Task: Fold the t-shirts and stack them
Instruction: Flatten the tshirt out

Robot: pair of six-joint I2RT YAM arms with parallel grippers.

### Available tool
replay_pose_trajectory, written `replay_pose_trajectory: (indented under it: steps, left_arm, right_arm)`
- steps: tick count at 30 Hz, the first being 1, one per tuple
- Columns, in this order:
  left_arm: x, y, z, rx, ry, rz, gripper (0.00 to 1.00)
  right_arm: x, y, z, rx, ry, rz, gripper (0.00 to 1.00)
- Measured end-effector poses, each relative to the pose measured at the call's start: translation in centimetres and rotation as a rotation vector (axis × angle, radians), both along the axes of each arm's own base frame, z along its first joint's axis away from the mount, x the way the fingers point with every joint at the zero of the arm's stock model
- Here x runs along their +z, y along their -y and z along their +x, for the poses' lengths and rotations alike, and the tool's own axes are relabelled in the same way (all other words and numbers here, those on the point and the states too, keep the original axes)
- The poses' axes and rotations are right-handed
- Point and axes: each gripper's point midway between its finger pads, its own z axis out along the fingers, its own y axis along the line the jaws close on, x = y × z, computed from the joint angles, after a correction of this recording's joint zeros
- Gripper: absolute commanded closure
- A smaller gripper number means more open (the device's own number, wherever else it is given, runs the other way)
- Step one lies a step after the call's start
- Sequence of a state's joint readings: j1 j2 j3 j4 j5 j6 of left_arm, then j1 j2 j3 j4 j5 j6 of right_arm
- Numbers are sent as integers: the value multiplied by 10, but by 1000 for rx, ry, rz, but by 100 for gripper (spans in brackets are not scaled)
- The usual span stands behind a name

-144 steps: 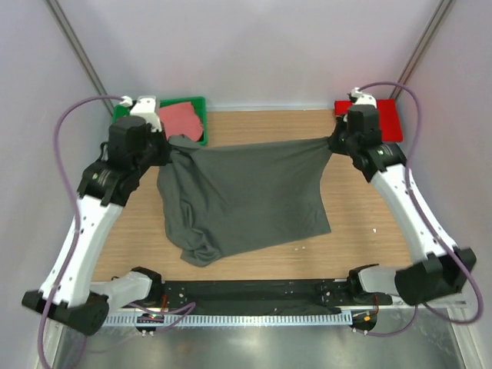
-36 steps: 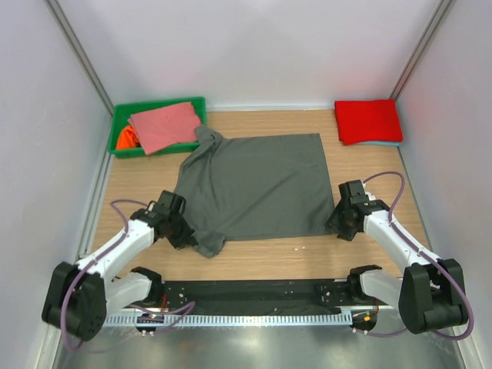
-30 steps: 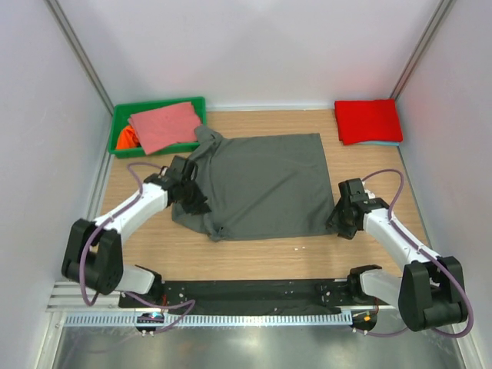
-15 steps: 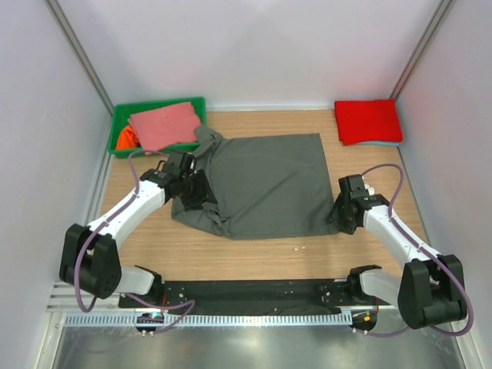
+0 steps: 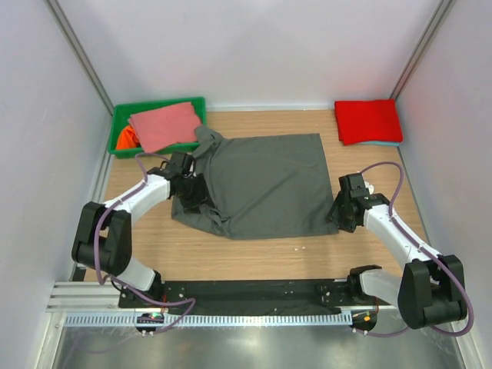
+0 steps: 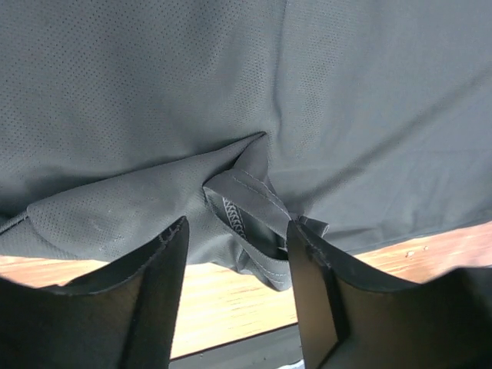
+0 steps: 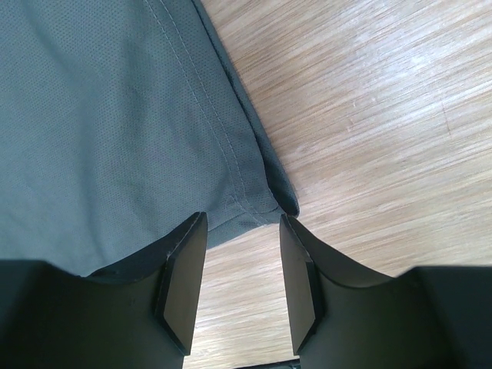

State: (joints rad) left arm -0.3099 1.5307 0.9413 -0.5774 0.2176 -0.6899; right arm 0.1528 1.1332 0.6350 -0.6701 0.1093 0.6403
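Lying spread on the table (image 5: 369, 173), centre: one dark grey t-shirt (image 5: 269, 181), mostly flat. Its far and right edges are straight; its left side is bunched and creased.

Left gripper (image 5: 194, 194): low over the bunched left side of the grey shirt, near its left edge. In the left wrist view the fingers (image 6: 154, 307) stand apart. A rumpled fold with a stitched hem lies in the gap between them, nearer the right-hand finger. Neither pad presses the cloth together. Smooth grey fabric fills the view beyond the tips, and a strip of bare wood shows beneath the fold.

Right gripper (image 5: 343, 212): at the near right corner of the grey shirt, low to the table. In the right wrist view the fingers (image 7: 183, 284) are apart, one on either side of the hemmed corner. The corner's tip sits just inside the right-hand finger, and the shirt's body runs away up and to the left. Bare wood lies to the right of the hem. The corner lies flat on the wood, unclamped.

Far left corner: green bin (image 5: 198, 104), holding a salmon-pink t-shirt (image 5: 165, 124) laid on top and an orange t-shirt (image 5: 124, 139) showing at its left end. A raised fold of the grey shirt lies just beside the bin's near right corner.

Far right corner: red t-shirt (image 5: 367, 121), folded square, resting on a light-blue t-shirt (image 5: 383, 144) whose near edge alone shows. This stack is well apart from both grippers.
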Motion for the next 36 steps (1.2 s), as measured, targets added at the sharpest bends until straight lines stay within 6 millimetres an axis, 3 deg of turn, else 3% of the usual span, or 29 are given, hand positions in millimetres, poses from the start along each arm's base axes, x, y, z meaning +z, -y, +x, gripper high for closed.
replay_pose_trajectory:
  steps: [6, 10, 11, 12, 17, 21, 23, 24, 25, 28, 30, 31, 36]
  left_arm:
    - [-13, 5, 3, 3, -33, -16, 50]
    - [-22, 12, 5, 11, -54, -47, 81]
    - [-22, 13, 6, 13, -57, -53, 96]
    - [-22, 14, 6, 17, -57, -58, 100]
    - [-10, 5, 0, 27, -19, -20, 100]
    - [24, -3, -31, 40, 52, 0, 100]
    - [37, -1, -55, 50, 76, -18, 97]
    - [38, -1, -68, 55, 73, -22, 91]
    - [37, -3, -85, 77, 60, -32, 81]
    - [28, -6, -130, 110, -1, -63, 71]
    - [20, -14, -151, 166, -44, -71, 54]
    - [20, -18, -158, 194, -60, -72, 44]
    - [31, -30, -159, 265, -33, -48, 44]
  right_arm:
    - [0, -1, 0, 5, 0, 2, 52]
    - [1, -1, 1, 9, 5, 5, 52]
    - [1, -1, 2, 10, 5, 5, 52]
    - [1, -1, 2, 12, 6, 4, 52]
    - [1, -2, 2, 21, 7, 6, 54]
    - [2, -4, 3, 39, 5, 10, 55]
    - [3, -4, 3, 52, 5, 8, 55]
    - [3, -4, 3, 57, 4, 6, 55]
    - [4, -3, 3, 64, 2, 3, 55]
    - [5, -4, 4, 78, -1, 2, 55]
    - [6, -5, 5, 83, -2, 3, 56]
    - [5, -5, 4, 88, -6, 6, 55]
    - [2, -9, 3, 101, -28, 16, 56]
